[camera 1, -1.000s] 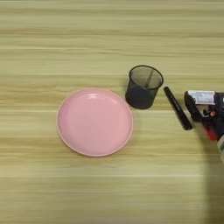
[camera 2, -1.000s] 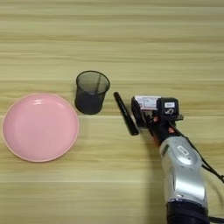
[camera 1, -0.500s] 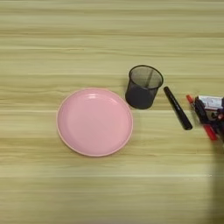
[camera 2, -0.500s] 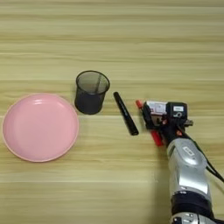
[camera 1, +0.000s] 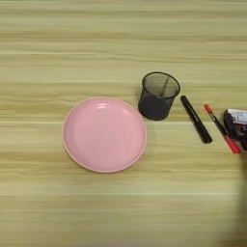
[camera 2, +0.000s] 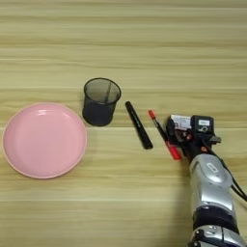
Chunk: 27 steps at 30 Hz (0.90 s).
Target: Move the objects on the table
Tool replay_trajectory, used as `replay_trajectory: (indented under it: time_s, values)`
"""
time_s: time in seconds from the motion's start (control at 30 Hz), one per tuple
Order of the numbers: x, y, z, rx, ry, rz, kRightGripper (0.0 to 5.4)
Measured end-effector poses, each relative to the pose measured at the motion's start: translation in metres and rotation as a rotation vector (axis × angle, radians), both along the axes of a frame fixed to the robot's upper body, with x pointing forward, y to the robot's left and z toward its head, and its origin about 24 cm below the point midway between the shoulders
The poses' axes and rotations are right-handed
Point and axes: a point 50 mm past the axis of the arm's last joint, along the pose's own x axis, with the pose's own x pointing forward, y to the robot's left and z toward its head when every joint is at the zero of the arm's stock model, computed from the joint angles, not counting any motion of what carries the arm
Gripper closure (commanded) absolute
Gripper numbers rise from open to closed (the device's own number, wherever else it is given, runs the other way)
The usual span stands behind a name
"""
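The right gripper (camera 2: 185,132) rests over the white packet (camera 2: 180,121), its grip impossible to judge, just right of the red pen (camera 2: 163,141). Leftward lie the marker (camera 2: 138,124), the upright mesh cup (camera 2: 100,102) and the pink plate (camera 2: 43,140).

The desk (camera 1: 96,29) fills both views from edge to edge. Everything visible on it belongs either to the task set or to the robot. No other item, fixture or background surface appears in either view.
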Motion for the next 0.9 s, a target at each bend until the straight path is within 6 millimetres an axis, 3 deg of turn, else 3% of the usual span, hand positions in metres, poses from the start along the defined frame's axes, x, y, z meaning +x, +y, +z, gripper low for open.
replay_trajectory:
  time_s: [0.33, 0.37, 0.63, 0.9]
  values:
    - [0.0033, -0.0056, 0.0001, -0.034, 0.007, -0.015, 1.39]
    - [0.0034, -0.0056, 0.0001, -0.035, 0.008, -0.014, 1.11]
    - [0.0041, -0.0038, -0.0001, -0.043, 0.004, -0.002, 0.37]
    - [0.0044, -0.0005, -0.0001, -0.041, 0.0, 0.02, 0.02]
